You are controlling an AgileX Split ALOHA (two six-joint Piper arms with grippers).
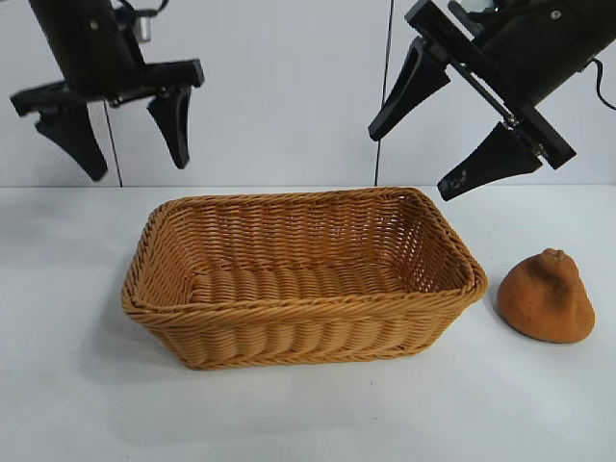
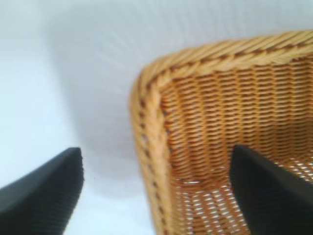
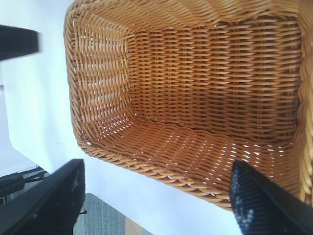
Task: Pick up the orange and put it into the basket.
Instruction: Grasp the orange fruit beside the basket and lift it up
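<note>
The orange (image 1: 548, 297), a dull orange-brown lumpy fruit with a knobby top, lies on the white table to the right of the basket (image 1: 289, 332). The honey-tan wicker basket is empty and sits mid-table; it also shows in the left wrist view (image 2: 151, 122) and the right wrist view (image 3: 98, 73). My right gripper (image 1: 423, 154) is open and empty, high above the basket's right end, up and left of the orange. My left gripper (image 1: 135, 154) is open and empty, high above the basket's left end. The orange is out of both wrist views.
The white table (image 1: 77, 385) runs around the basket on all sides. A pale wall stands behind the arms. In the right wrist view the table edge and a grey floor (image 3: 105, 218) show beyond the basket.
</note>
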